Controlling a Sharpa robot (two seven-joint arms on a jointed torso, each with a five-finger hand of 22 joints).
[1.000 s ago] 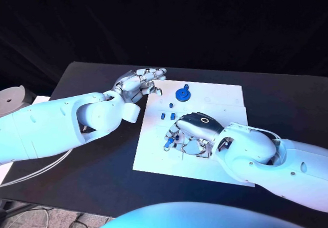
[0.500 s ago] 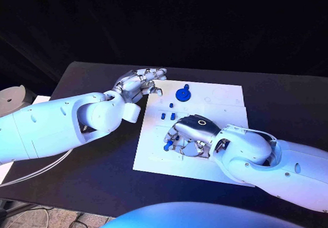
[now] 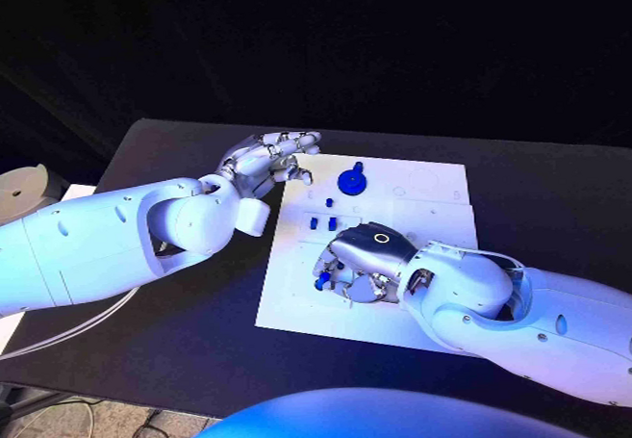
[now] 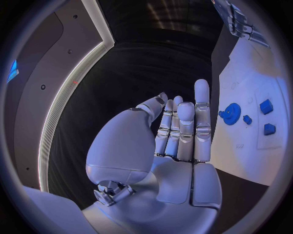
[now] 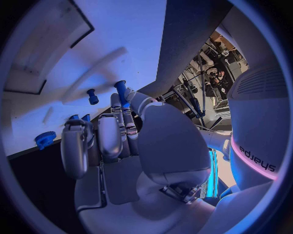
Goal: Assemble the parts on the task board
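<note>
The white task board point(image 3: 413, 201) lies in the middle of the black table. My right hand point(image 3: 362, 266) hovers low over its near half and pinches a small blue peg point(image 5: 121, 90) between thumb and a fingertip; the peg point(image 3: 323, 277) shows at the hand's left side. A round blue gear point(image 3: 351, 181) stands at the board's far side, with small blue pieces point(image 3: 323, 222) between it and my right hand. My left hand point(image 3: 266, 158) is at the board's far left corner, fingers straight, holding nothing. The left wrist view shows the gear point(image 4: 230, 114) and the blue blocks point(image 4: 266, 117) beyond that hand point(image 4: 177, 141).
A loose blue piece point(image 5: 92, 96) lies on the board close to the held peg. A pale round object point(image 3: 17, 191) sits off the table's left edge. Bare board stretches to the right of the gear point(image 3: 433, 191).
My right arm has shifted slightly to the left over the board, still holding the peg. The left hand has not moved.
</note>
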